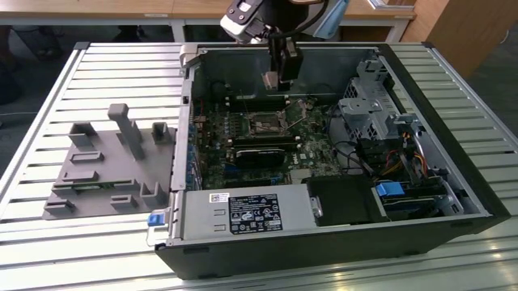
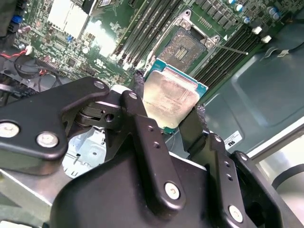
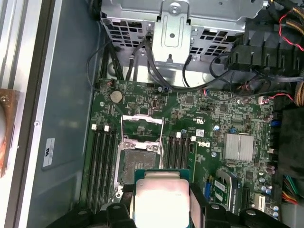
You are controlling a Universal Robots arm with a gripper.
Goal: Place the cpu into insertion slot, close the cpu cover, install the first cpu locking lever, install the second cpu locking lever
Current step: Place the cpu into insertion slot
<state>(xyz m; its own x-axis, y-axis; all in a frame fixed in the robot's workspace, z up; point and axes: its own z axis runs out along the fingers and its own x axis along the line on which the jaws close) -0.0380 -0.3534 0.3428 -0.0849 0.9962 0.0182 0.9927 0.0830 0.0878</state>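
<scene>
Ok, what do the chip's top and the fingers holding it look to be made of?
The chip: the top looks like bare metal, pale silvery-beige with a dull, smudged sheen, over a green board edge. The fingers: matte black, plastic or coated metal, hard to tell, with shiny silver screw heads.

cpu point(image 3: 161, 195) clamped between jaws, near bare insertion slot point(image 3: 138, 165) — cpu cover point(image 3: 142, 126) stands open beyond it

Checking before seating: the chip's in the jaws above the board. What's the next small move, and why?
Probably lower it toward the open socket: the chip is clamped in the jaws, hangs clear of the board, and the cover is flipped up.
</scene>
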